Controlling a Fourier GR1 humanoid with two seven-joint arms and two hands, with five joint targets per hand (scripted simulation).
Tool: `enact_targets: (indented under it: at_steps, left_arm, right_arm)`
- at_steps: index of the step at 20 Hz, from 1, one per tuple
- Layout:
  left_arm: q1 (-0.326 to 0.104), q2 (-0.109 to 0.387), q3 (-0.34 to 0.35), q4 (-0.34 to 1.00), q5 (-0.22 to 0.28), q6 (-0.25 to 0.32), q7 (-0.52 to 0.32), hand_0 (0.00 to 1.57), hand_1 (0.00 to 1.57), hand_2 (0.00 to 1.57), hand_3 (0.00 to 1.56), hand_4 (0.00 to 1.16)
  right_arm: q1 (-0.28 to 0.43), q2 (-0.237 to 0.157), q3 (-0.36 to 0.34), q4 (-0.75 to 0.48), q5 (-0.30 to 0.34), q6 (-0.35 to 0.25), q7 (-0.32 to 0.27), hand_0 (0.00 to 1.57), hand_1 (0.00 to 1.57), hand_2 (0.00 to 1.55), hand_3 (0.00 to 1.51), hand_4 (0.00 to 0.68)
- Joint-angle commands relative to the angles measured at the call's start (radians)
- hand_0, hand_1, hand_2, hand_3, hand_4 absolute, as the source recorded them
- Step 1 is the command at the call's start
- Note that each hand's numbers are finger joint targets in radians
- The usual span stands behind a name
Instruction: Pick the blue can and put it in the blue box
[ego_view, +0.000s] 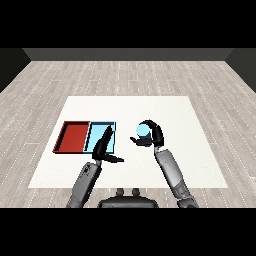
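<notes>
Curling round the blue can (143, 131), right hand (154, 136) fingers; left hand (102, 149) fingers straight.

Red tray (73, 137) on the white table (150, 107), grey plank floor (125, 75) all around.

Two forearms come into the head view from the lower corners; each is grey, built of rounded, slightly tapering segments with darker seams between them; the left forearm (85, 182) reads as a mid grey with a small dark patch near its wrist end; the right forearm (171, 172) is the same grey, its surface lightly shaded along one side, with a darker bulge at its lower end; each ends in a black hand; the left hand (101, 150) and the right hand (154, 135) are matt black throughout, with slim black fingers and a thumb; no markings or cables can be made out.
</notes>
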Motion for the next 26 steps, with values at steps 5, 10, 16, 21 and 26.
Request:
enact_targets:
  at_steps: [5, 10, 16, 21, 26]
  left_arm:
    - [-0.049, -0.001, -0.14, 0.084, 0.059, 0.119, -0.025, 0.0, 0.0, 0.0, 0.0, 0.0]
    - [-0.1, -0.001, -0.087, 0.111, 0.06, 0.117, 0.019, 0.0, 0.0, 0.0, 0.0, 0.0]
    - [-0.169, -0.001, -0.105, 0.231, 0.129, 0.125, -0.035, 0.0, 0.0, 0.0, 0.0, 0.0]
    - [-0.182, -0.001, -0.12, 0.274, 0.147, 0.126, -0.038, 0.0, 0.0, 0.0, 0.0, 0.0]
    - [-0.178, -0.001, -0.185, 0.24, 0.212, 0.185, -0.013, 0.0, 0.0, 0.0, 0.0, 0.0]
  right_arm:
    - [-0.02, 0.033, 0.032, 0.012, 0.036, -0.014, 0.014, 1.47, 1.47, 1.46, 1.4, 0.614]
    - [-0.003, 0.034, 0.064, -0.079, 0.058, -0.005, 0.071, 1.49, 1.49, 1.47, 1.4, 0.604]
    - [-0.082, 0.034, 0.086, 0.01, 0.019, -0.056, 0.024, 1.49, 1.49, 1.47, 1.4, 0.605]
    - [-0.007, 0.034, 0.076, -0.037, 0.0, -0.004, -0.009, 1.49, 1.49, 1.47, 1.4, 0.61]
    - [-0.055, 0.034, 0.139, -0.026, -0.003, -0.062, 0.033, 1.48, 1.48, 1.46, 1.39, 0.606]
